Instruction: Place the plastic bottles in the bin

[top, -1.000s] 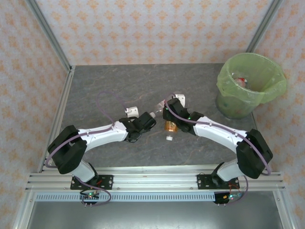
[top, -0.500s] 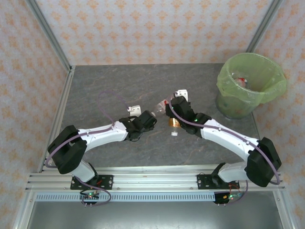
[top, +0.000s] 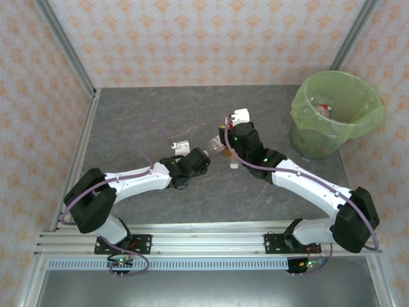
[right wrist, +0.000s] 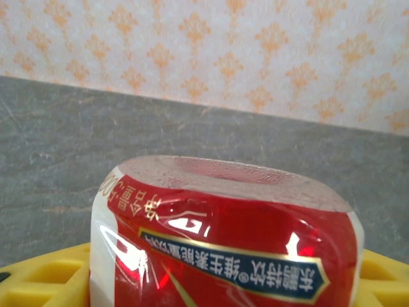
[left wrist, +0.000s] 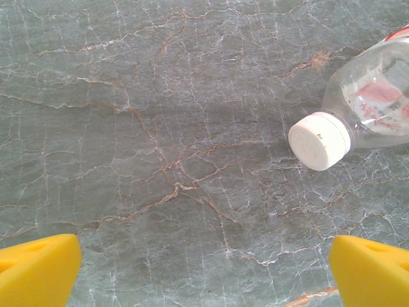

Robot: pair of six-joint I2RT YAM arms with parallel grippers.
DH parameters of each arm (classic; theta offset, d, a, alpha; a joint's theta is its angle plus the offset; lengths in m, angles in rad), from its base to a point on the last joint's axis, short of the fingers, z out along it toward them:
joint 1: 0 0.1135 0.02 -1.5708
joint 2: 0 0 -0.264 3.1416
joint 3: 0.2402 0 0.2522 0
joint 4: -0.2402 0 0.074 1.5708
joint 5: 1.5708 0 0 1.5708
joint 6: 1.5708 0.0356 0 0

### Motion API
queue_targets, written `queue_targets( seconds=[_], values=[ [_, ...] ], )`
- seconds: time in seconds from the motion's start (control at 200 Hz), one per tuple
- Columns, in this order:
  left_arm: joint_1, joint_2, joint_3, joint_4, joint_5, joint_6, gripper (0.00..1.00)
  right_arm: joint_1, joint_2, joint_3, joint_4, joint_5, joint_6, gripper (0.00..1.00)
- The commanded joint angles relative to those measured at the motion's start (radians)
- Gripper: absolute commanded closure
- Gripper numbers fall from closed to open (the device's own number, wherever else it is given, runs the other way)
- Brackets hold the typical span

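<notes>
My right gripper (top: 231, 148) is shut on a plastic bottle with a red label (right wrist: 223, 236). The bottle's base points away from the wrist camera, and yellow fingers (right wrist: 45, 276) press it on both sides. From above, the bottle's white cap (top: 235, 165) pokes out under the wrist. A clear bottle with a white cap (left wrist: 319, 141) lies on the table just ahead and right of my left gripper (left wrist: 204, 278), which is open and empty. The same bottle (top: 214, 143) lies between the two grippers, close to my left gripper (top: 202, 158). The green-lined bin (top: 335, 115) stands at the back right.
The bin holds at least one bottle with red on it (top: 321, 107). Patterned walls and metal posts (top: 64, 48) close in the grey stone table (top: 147, 115) at the back and sides. A metal rail (top: 204, 243) runs along the near edge.
The right arm has raised its bottle off the table and carried it back and slightly right. The left arm has barely moved, its gripper staying open.
</notes>
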Motion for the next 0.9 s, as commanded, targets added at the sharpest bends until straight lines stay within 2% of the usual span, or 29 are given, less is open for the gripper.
queue_targets(
  seconds=[0.0, 0.205, 0.596, 0.896],
  values=[
    [0.009, -0.020, 0.006, 0.009, -0.014, 0.014, 0.00, -0.029, -0.028, 0.049, 0.087, 0.004, -0.071, 1.00],
    [0.010, -0.021, 0.008, 0.007, -0.013, 0.012, 0.00, -0.096, -0.053, 0.061, 0.166, -0.044, -0.096, 1.00],
    [0.010, -0.036, -0.016, 0.021, -0.009, -0.003, 0.00, -0.179, -0.072, 0.114, 0.271, -0.058, -0.361, 1.00],
    [0.009, -0.116, -0.085, 0.195, 0.067, 0.111, 0.00, -0.302, -0.073, 0.158, 0.308, -0.095, -0.384, 1.00]
  ],
)
